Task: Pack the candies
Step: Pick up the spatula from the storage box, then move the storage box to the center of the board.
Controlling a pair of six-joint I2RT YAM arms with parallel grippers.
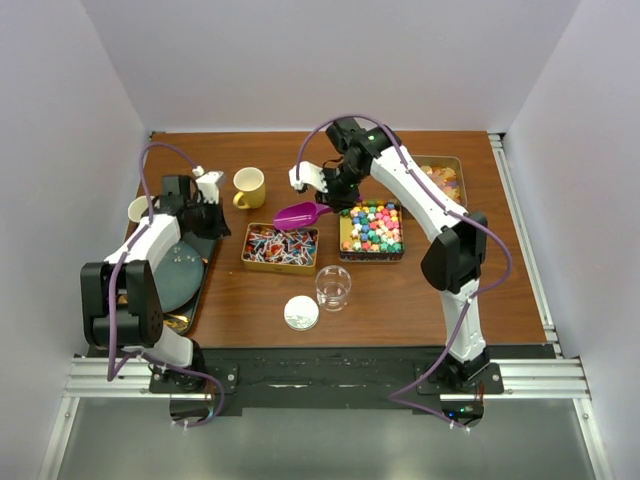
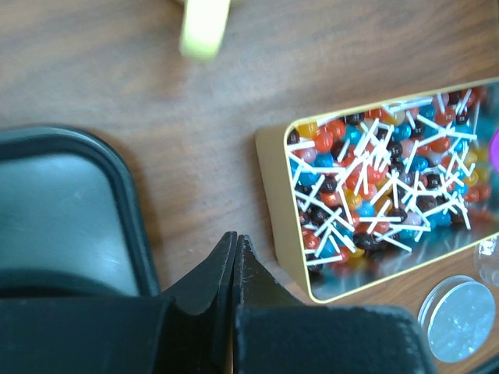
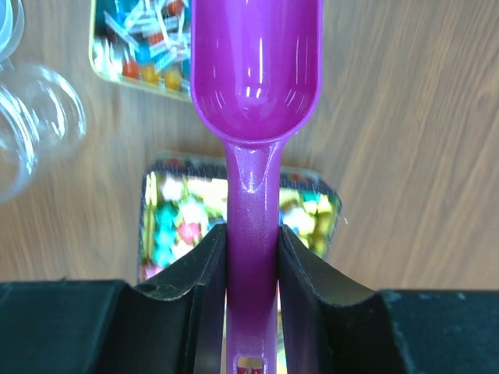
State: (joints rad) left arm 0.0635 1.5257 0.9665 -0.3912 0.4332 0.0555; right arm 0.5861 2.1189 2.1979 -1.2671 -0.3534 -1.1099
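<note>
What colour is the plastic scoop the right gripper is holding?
Glossy purple; the plastic scoop shows best in the right wrist view.

left arm point(image 1: 150, 242) + right arm point(image 1: 410, 188): white link shells, black joint housings, black bases sitting on the silver rail point(image 1: 330, 378). One purple cable per arm, running up from the rail end and looping free of the links. left gripper point(image 2: 235, 238), right gripper point(image 3: 252, 234): matte black moulded fingers, white housing behind.

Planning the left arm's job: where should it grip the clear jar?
Probably the jar by its wall at the rim, from above, with one finger inside. It stands upright with its mouth open, and the lid lies beside it.
</note>
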